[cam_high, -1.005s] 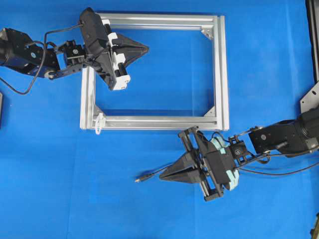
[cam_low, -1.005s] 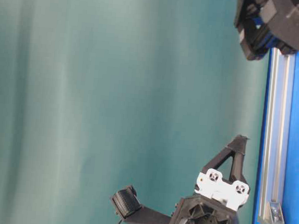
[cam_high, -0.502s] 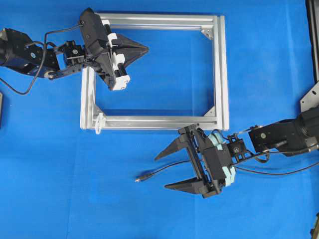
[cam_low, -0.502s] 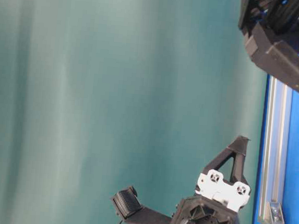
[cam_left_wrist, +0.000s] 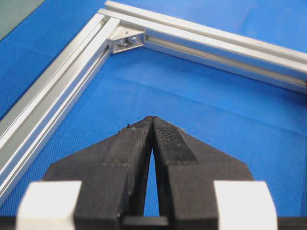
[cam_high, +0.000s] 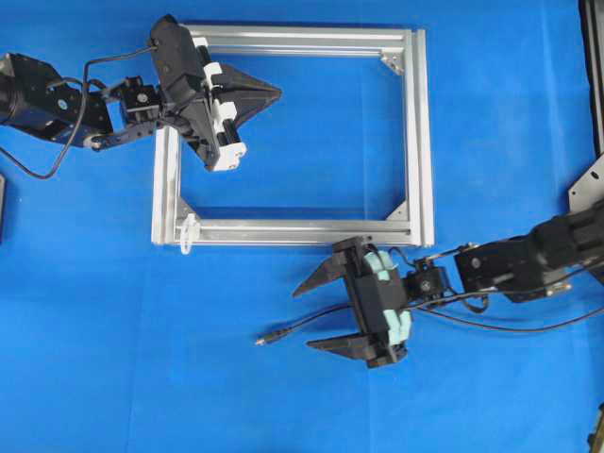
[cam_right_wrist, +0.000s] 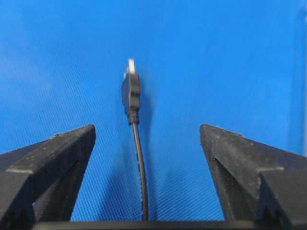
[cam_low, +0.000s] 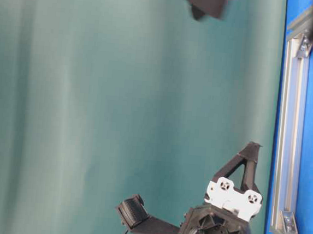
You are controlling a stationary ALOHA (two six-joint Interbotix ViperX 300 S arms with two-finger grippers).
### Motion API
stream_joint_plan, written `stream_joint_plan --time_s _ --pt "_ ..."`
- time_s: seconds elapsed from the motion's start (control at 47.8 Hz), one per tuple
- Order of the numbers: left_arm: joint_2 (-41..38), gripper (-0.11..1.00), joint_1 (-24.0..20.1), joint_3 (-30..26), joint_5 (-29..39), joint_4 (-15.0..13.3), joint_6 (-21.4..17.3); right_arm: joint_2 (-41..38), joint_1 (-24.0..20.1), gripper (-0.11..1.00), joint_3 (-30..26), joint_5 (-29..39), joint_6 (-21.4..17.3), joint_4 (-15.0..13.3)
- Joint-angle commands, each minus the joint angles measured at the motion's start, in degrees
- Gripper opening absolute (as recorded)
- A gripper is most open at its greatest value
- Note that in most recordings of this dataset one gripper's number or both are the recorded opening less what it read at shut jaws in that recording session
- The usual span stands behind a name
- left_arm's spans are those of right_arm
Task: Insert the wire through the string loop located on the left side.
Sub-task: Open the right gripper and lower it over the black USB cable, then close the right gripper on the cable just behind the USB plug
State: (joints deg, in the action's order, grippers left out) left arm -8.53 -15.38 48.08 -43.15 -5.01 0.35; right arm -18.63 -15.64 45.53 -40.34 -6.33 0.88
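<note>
The wire lies on the blue mat, its small plug pointing left. My right gripper stands open around it, one finger on each side, neither touching. In the right wrist view the wire runs up between the wide-apart fingertips to the plug. The string loop hangs off the front left corner of the aluminium frame, well left of the plug. My left gripper is shut and empty, hovering over the frame's back left part. In its wrist view the left gripper shows pressed tips.
The frame's silver corner brackets sit inside its corners. A black stand lines the right edge. Thick arm cables trail behind the right arm. The table-level view shows the left gripper beside the frame rail.
My right gripper was shut on the wire a second ago; it has opened wide, let go, and shifted slightly left along the wire. The left arm has not moved.
</note>
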Motion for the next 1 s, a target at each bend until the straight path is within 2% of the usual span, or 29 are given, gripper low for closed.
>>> stream_joint_plan --time_s 0.0,0.335,0.502,0.586,0.712,0.816,0.879,0.984 --pt "1.9 0.0 0.0 -0.4 -0.3 0.2 0.1 -0.2 -0.3 0.91 -1.3 -0.5 -0.5 0.3" --pt "1.8 0.0 0.0 -0.4 -0.3 0.1 0.1 -0.9 -0.4 0.88 -1.1 -0.6 -0.9 0.3" --pt "1.9 0.0 0.0 -0.4 -0.3 0.1 0.0 -0.9 -0.5 0.81 -1.1 -0.6 -0.7 0.1" --pt "1.9 0.0 0.0 -0.4 -0.2 0.2 0.0 -0.9 -0.4 0.65 -1.1 -0.6 -0.4 0.1" --pt "1.8 0.0 -0.1 -0.4 -0.1 0.2 0.0 -0.9 -0.4 0.27 -1.1 -0.7 -0.4 0.0" --pt "1.9 0.0 -0.1 -0.4 0.2 0.1 -0.1 -0.9 -0.4 0.05 -0.9 -1.3 -0.3 0.0" --pt "1.9 0.0 -0.2 -0.3 0.2 0.1 0.0 -0.9 -0.4 0.0 -0.8 -1.3 -0.3 -0.1" --pt "1.9 0.0 -0.2 -0.3 0.3 0.1 -0.1 -0.9 -0.4 0.0 -0.7 -1.2 -0.3 -0.1"
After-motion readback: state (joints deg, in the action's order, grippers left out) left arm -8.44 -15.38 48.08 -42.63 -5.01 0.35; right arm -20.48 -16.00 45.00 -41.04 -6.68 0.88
